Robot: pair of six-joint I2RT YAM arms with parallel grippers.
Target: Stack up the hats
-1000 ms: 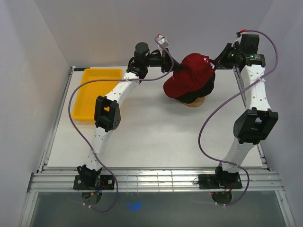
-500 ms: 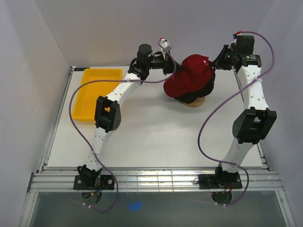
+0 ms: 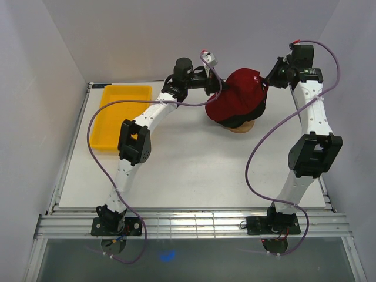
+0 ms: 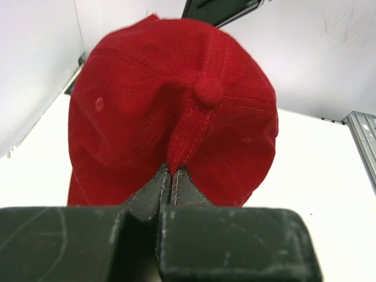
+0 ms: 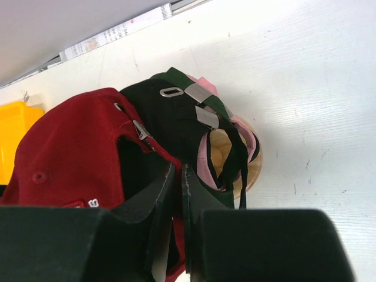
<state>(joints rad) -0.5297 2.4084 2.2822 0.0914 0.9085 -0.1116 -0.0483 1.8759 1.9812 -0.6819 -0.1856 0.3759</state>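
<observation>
Top external view is showing me the dark red cap [image 3: 238,97] sitting over the black cap [image 3: 251,116] on the wooden stand [image 3: 241,127], toward the far side of the table [image 3: 194,170] and a little right of its middle. The red one is lying between my two grippers, with the left gripper [image 3: 220,88] touching its far-left side and the right gripper [image 3: 266,81] touching its far-right side. From the left wrist I am looking straight at the crown, button on top. The jaws there are pressing together on a raised fold of red fabric just below that button, so that gripper is clamped on the cap's crown. From the right wrist I am seeing the cap's open back. The fingers are standing almost together with only a thin slit between them, and the red rear edge beside the strap opening is running down into that slit, so I am reading this gripper as nipping the cap's back rim. Under the red cap the black one is showing its strap and buckle, and the pale pink cap [image 5: 247,138] is peeking out beneath it, both seated on the stand. Well to the left, the yellow tray [image 3: 120,111] is lying near the far-left corner, apart from the caps.
</observation>
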